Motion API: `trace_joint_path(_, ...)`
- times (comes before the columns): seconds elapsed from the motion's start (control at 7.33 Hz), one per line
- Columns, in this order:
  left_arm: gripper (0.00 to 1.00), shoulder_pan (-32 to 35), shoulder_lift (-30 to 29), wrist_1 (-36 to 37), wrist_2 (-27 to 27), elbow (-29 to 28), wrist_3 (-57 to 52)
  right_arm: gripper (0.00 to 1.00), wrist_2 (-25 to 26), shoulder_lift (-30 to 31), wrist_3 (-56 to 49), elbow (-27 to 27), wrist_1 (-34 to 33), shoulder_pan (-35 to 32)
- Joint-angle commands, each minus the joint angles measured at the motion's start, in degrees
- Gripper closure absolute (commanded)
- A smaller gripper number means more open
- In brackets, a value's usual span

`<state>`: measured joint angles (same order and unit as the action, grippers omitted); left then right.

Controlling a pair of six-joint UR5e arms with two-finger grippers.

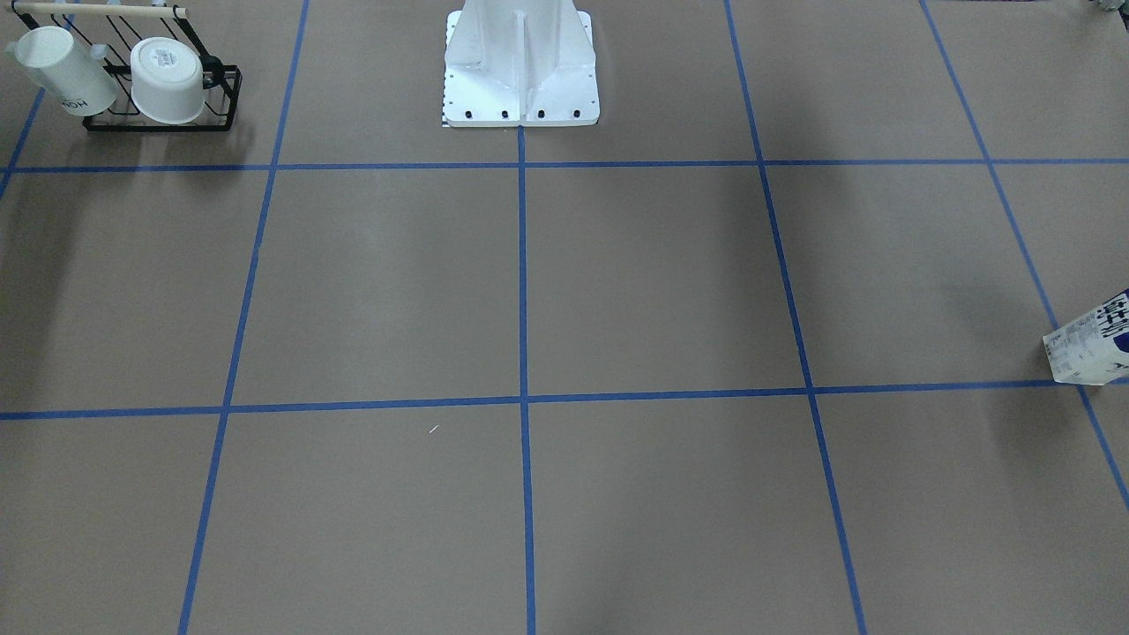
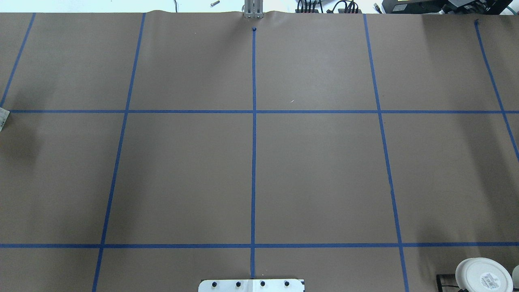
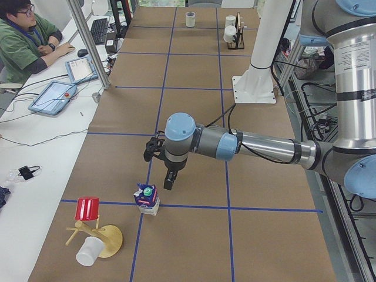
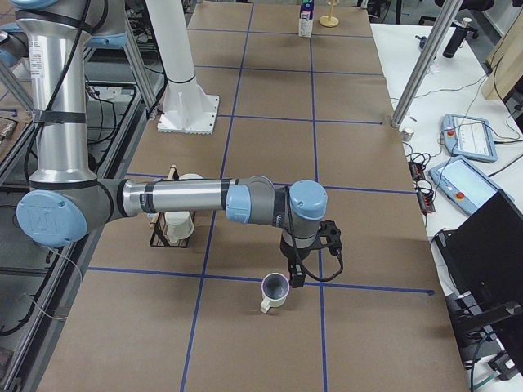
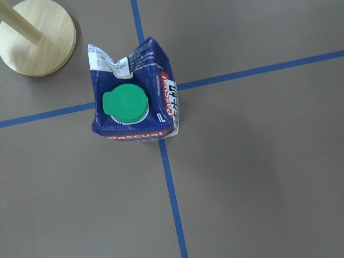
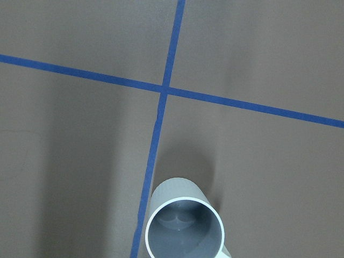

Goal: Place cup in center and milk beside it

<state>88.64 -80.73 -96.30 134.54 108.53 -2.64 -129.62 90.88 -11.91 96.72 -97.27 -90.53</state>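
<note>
Left arm (image 3: 258, 145) stretched out level, wrist bent, left gripper (image 3: 169, 181) pointing straight down, finger gap unreadable | right arm (image 4: 180, 198) out level too, right gripper (image 4: 295, 276) pointing down, gap unreadable

The milk (image 5: 137, 94) stands on a tape crossing with bare brown paper on three sides (the wooden stand (image 5: 48, 48) is near the fourth). The cup (image 4: 275, 288) has paper all round, the black rack (image 4: 154, 237) well apart.
</note>
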Motion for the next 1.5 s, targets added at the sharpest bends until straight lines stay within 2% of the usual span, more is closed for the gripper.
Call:
trace_joint_path(0.0,0.01,0.74,-0.48,-11.99,0.02,-0.59,0.17,0.0,-0.2,-0.96,0.05,2.5,3.81,0.0)
trace_joint_path(0.14,0.01,0.83,-0.65,-19.72,-0.24,-3.03,0.7,0.0,-0.02,-1.14,0.05,1.21,7.41,0.0)
trace_joint_path(0.27,0.01,0.84,-1.0,-20.85,0.02,-4.89,0.96,0.0,-0.98,-0.79,0.14,-0.29,10.93,0.0)
trace_joint_path(0.41,0.01,1.01,-0.74,-21.2,0.19,-4.38,0.27,0.0,-2.38,0.08,-0.3,-0.65,13.31,0.0)
trace_joint_path(0.68,0.01,1.01,-0.74,-21.3,0.2,-4.29,0.44,0.0,-5.11,0.87,2.4,-0.83,15.09,0.35)
trace_joint_path(0.82,0.01,1.01,-0.57,-22.51,0.2,-4.29,0.61,0.0,-4.68,3.32,7.82,-0.57,15.62,2.7)
trace_joint_path(1.09,0.01,1.01,-0.21,-23.76,0.2,-4.2,0.7,0.02,-1.45,9.46,18.45,-0.74,28.21,7.71)
trace_joint_path(1.23,0.01,1.01,-0.3,-23.93,0.2,-4.29,0.7,0.03,-1.25,11.49,19.9,-0.83,31.5,9.22)
trace_joint_path(1.36,0.01,1.01,-0.48,-23.93,0.11,-4.11,0.7,0.11,-0.82,12.3,19.74,-0.92,31.62,10.54)
